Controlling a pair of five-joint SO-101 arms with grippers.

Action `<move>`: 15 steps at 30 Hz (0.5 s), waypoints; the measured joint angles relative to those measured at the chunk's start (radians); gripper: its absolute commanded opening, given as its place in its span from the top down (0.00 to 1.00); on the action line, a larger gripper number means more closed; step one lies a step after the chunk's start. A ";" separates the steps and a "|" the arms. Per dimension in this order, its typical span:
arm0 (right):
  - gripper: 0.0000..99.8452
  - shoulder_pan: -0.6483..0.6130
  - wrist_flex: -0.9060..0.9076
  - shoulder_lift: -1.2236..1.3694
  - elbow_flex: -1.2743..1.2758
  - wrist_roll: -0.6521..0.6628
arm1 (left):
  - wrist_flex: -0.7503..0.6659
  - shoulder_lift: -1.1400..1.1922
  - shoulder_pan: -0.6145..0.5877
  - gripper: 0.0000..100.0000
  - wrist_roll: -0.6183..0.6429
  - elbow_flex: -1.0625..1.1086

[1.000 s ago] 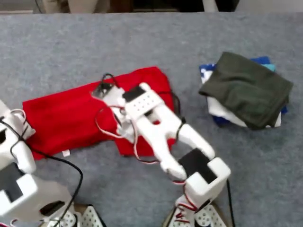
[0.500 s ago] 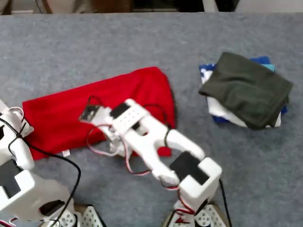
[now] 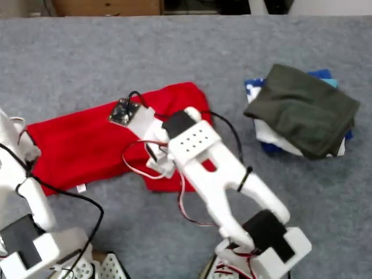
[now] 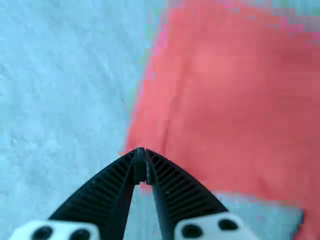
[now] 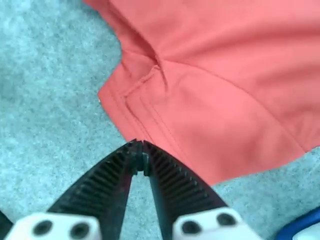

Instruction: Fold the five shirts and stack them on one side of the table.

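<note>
A red shirt (image 3: 93,142) lies spread in a long band across the middle-left of the grey table (image 3: 174,52); it also shows in both wrist views (image 4: 235,105) (image 5: 220,95). My right gripper (image 5: 137,150) is shut and hovers over the shirt's near edge by a hemmed corner; in the high view it (image 3: 156,163) sits over the shirt's right half. My left gripper (image 4: 140,156) is shut, its tips at the shirt's left edge where red meets grey; whether it pinches cloth I cannot tell. In the high view it (image 3: 28,154) is at the far left.
A stack of folded shirts (image 3: 302,110) lies at the right, a dark green one on top, white and blue ones under it. The right arm (image 3: 232,192) crosses the table's front. Cables (image 3: 70,197) trail by the left arm. Bare table lies behind the red shirt.
The right arm rose a little over the shirt. The left arm has risen at the left edge. The red shirt lies as before.
</note>
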 measured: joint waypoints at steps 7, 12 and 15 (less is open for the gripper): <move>1.00 0.000 0.009 -0.002 0.031 0.002 | 0.005 -0.014 0.028 0.96 -0.006 0.193; 1.00 -0.002 0.009 -0.002 0.058 0.002 | -0.021 -0.017 0.037 0.83 0.008 0.241; 1.00 -0.002 0.009 -0.002 0.058 0.003 | -0.023 -0.017 0.005 0.84 0.025 0.242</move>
